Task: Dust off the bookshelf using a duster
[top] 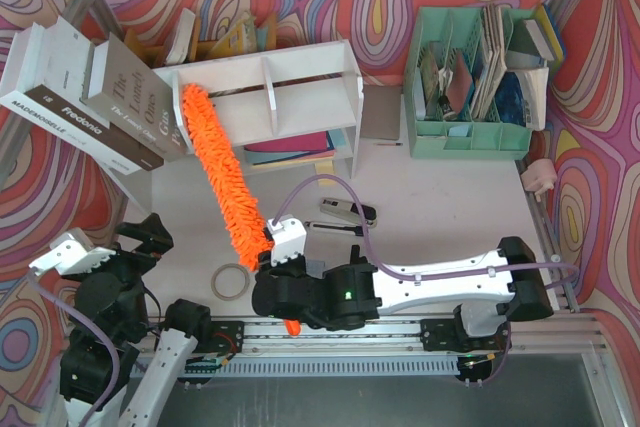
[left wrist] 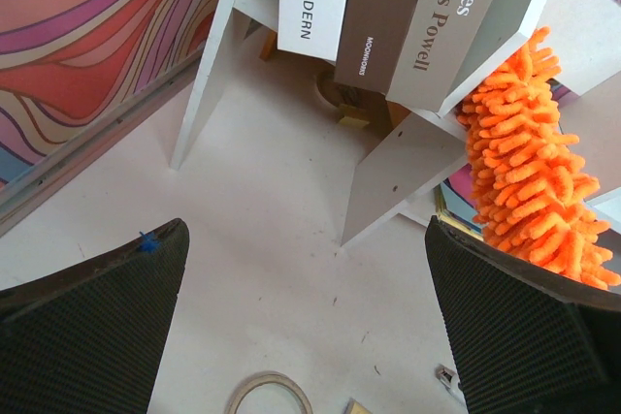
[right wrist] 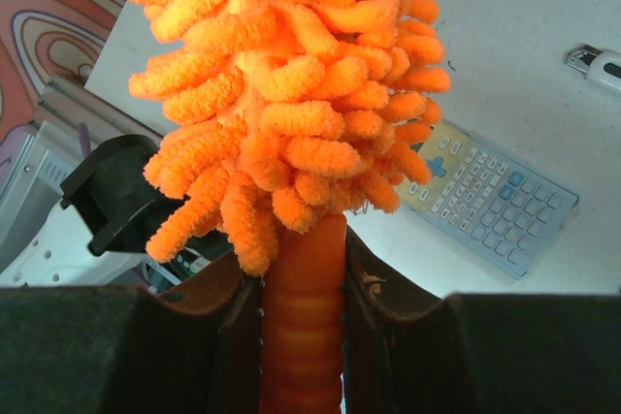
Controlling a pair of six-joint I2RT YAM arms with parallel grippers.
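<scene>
1. The right pincer (right wrist: 303, 288) is clamping the ribbed orange handle of the duster (top: 222, 172) (both jaws are pressing on the handle just below the fluffy head).
2. The duster is slanting from this pincer, at the near centre of the bench (top: 450, 217), toward the far left. Its far tip is resting against the left end of the bookshelf (top: 300, 67).
3. The bookshelf is standing at the far side of the bench, with coloured folders lying in its lower tier.
4. The left pincer (left wrist: 306, 269) is hanging at the near left with its jaws spread wide, gripping nothing and well apart from the duster.
5. Several large books (top: 100, 97) are leaning at the left end of the bookshelf, just beside the duster's tip.
6. A tape roll (top: 230, 282) is lying on the bench just left of the right pincer, and a stapler (top: 348, 212) is lying just beyond it to the right.
7. A calculator (right wrist: 495, 206) is lying on the bench near the duster's head.
8. A mint-green file organizer (top: 470, 132) is standing at the far right, apart from the bookshelf.
</scene>
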